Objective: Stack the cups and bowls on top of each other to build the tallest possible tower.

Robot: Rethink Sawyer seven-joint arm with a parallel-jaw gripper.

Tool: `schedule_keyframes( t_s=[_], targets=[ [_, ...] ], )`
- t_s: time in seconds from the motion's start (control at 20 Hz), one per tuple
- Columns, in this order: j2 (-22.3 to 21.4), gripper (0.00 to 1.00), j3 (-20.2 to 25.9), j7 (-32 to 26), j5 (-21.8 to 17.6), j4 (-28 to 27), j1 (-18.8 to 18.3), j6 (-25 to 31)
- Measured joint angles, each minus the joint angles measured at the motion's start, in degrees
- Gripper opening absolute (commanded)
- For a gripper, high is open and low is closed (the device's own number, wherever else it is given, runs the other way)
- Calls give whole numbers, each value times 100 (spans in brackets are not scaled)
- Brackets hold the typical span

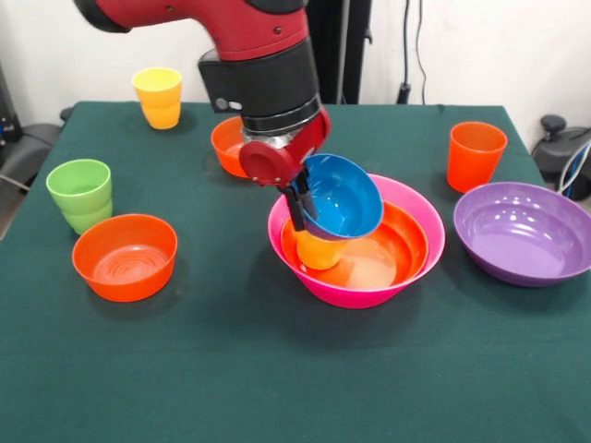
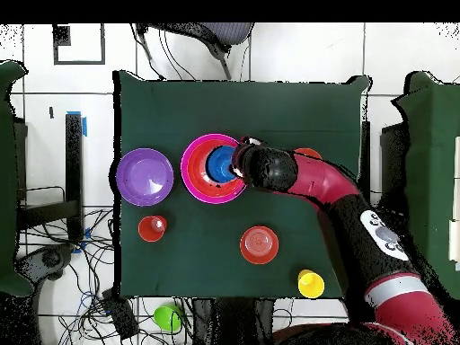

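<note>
Holding a small glossy blue plastic bowl (image 1: 343, 196) by its rim, tilted steeply, right above the tower (image 1: 355, 245) — gripper (image 1: 297, 205) of the red and black arm closed on that rim, fingers pinching the bowl's wall. Below it, near the middle of the green tabletop (image 1: 231, 360): largest pink plastic bowl (image 1: 411, 203) as base, a large orange bowl (image 1: 397, 242) nested inside, a yellow cup (image 1: 319, 251) standing in that. Early in the build, judging by this. Left loose: a large purple bowl (image 1: 523, 233) by one side edge, an orange tumbler (image 1: 476, 155) beside it toward the far corner, a small orange bowl (image 1: 125, 257) and a green tumbler (image 1: 80, 194) by the opposite edge, a second yellow tumbler (image 1: 159, 96) at the far corner, another small orange bowl (image 1: 227, 144) half hidden behind the arm — six pieces outside the pile.
</note>
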Motion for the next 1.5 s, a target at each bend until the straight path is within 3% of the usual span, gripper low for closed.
schedule_keyframes(
  t_s=[0.6,1.5],
  targets=[
    [562,0,795,1,164,188,-1122,-6],
    [689,0,1050,0,160,215,-1217,-6]
  ],
)
